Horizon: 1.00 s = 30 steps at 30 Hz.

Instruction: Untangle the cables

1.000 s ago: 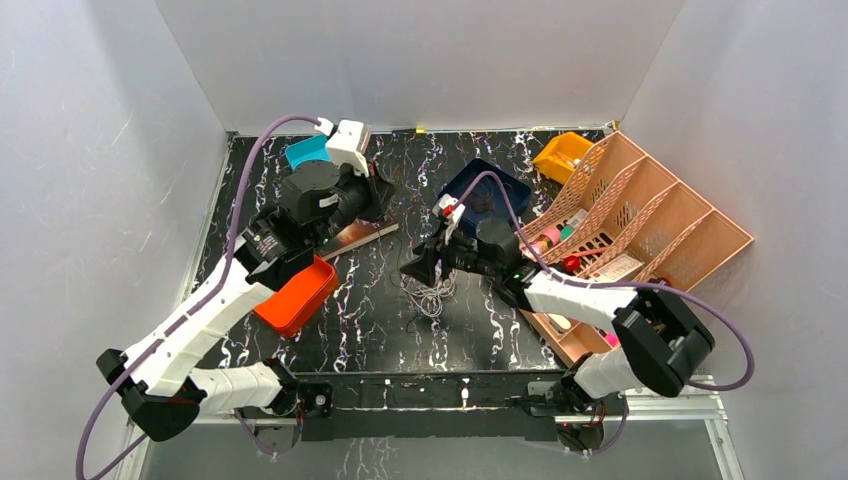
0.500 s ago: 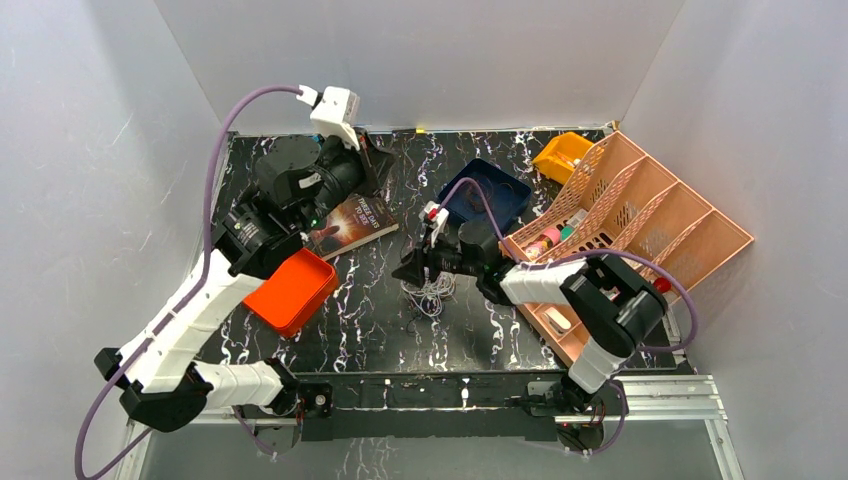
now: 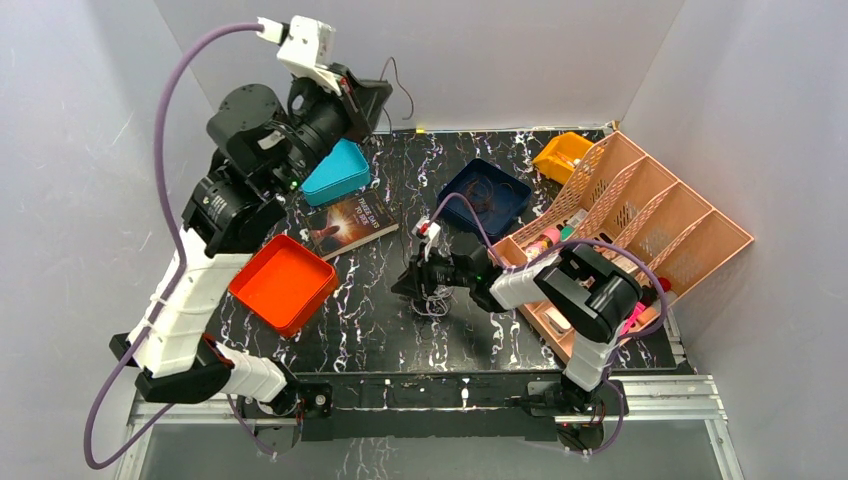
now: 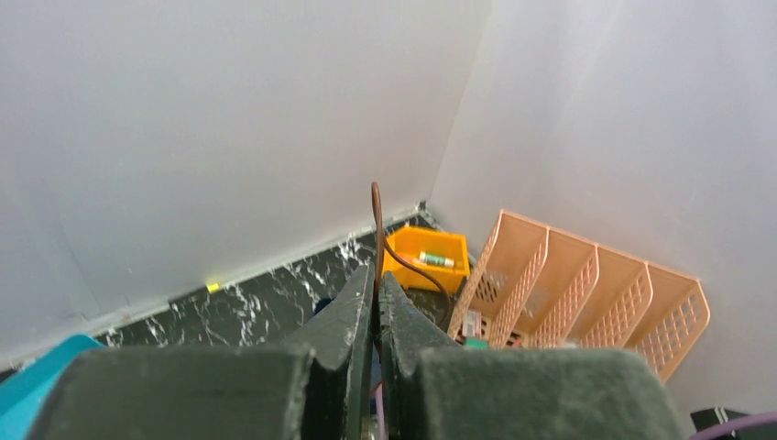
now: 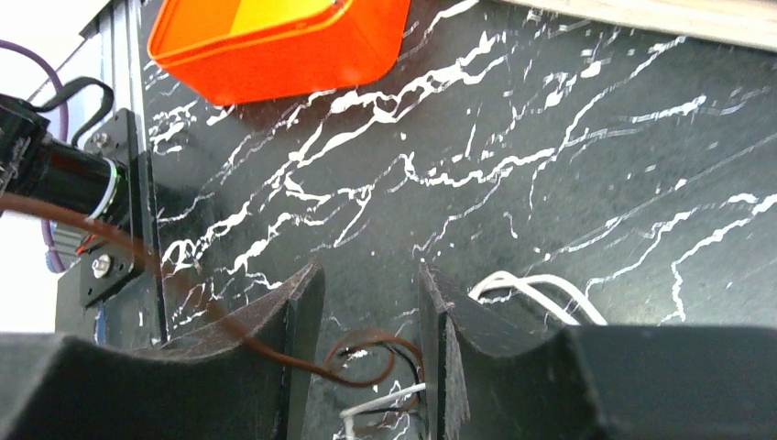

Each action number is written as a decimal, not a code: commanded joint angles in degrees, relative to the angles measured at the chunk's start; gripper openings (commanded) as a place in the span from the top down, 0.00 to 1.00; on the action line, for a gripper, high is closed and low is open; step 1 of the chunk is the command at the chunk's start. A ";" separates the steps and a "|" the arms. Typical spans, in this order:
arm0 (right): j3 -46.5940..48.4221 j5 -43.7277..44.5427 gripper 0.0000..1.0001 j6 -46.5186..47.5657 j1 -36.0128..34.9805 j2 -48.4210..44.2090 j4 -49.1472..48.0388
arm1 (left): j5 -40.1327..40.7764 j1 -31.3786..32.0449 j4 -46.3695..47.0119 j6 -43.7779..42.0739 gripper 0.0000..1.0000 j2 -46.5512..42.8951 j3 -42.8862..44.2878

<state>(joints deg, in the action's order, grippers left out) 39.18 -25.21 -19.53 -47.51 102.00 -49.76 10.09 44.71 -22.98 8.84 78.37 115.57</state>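
- The left gripper (image 4: 377,280) is raised high at the far left, in front of the back wall. Its jaws are pinched together on a brown cable (image 4: 376,220) that stands up out of the fingertips and curls off to the right.
- An orange tray (image 3: 283,283) sits on the table (image 3: 370,335) at the near left, beside the left arm.
- A teal bin (image 3: 335,172) lies far left, below the raised gripper.
- A book (image 3: 352,222) lies just near-right of the teal bin, between it and the tangle.
- The cables (image 3: 433,303) form a whitish and dark tangle mid-table, right of the book, partly hidden by the right arm.
- The right gripper (image 5: 371,280) is low over the tangle, jaws narrowly apart. A brown loop lies in the gap and white strands (image 5: 536,286) lie just right of it. Contact cannot be told.
- A dark blue tray (image 3: 487,190) sits beyond the right gripper.
- A yellow bin (image 3: 560,155) stands in the far right corner.
- A peach file rack (image 3: 650,225) lines the right side, and the right arm's elbow covers its near end.
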 commanded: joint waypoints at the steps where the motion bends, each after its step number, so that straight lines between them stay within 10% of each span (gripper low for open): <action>1: -1.78 0.68 0.50 -0.10 -0.72 0.90 -4.57 | 1.49 -0.33 1.22 -4.87 1.00 1.17 7.39; 30: -11.39 4.48 0.49 -0.44 -2.55 -4.31 -6.05 | 6.31 -0.33 19.91 -16.59 1.00 3.75 14.54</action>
<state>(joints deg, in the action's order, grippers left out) 28.69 -22.00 -21.06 -49.69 103.02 -57.06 15.64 44.69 -5.56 -6.70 82.50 130.47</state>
